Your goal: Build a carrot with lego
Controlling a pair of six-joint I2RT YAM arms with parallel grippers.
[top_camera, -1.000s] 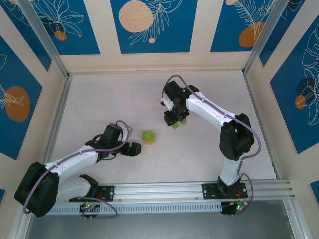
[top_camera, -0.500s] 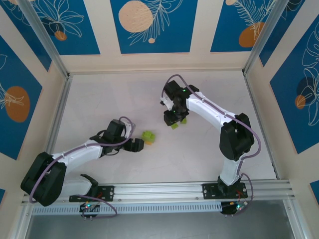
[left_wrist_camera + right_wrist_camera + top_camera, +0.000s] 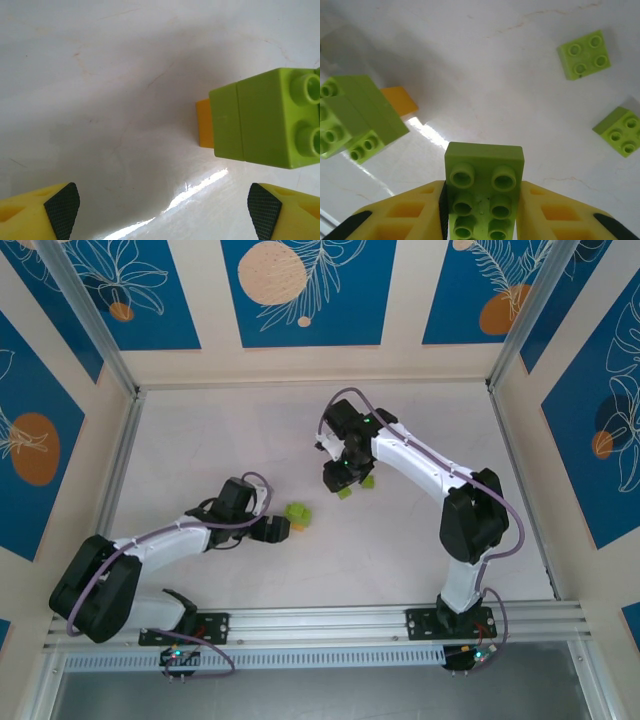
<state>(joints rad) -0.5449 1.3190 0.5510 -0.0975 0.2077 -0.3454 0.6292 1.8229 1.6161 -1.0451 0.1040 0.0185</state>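
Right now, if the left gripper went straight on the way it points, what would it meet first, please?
Most likely the joined green bricks with the orange brick at their side, just ahead of the left gripper. They sit off-centre before its open jaws, so one finger might touch first; depth is unclear.

Glossy white marble-look tabletop (image 3: 200, 430) sits under the left gripper (image 3: 280, 530) and right gripper (image 3: 343, 488), faint veins on it, maybe cracks. Beyond them, blue leaf-print wall panels (image 3: 300, 300); behind, a silver aluminium rail (image 3: 330, 622).

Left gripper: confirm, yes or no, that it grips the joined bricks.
No: the left gripper stands open, with the joined bricks ahead of it.
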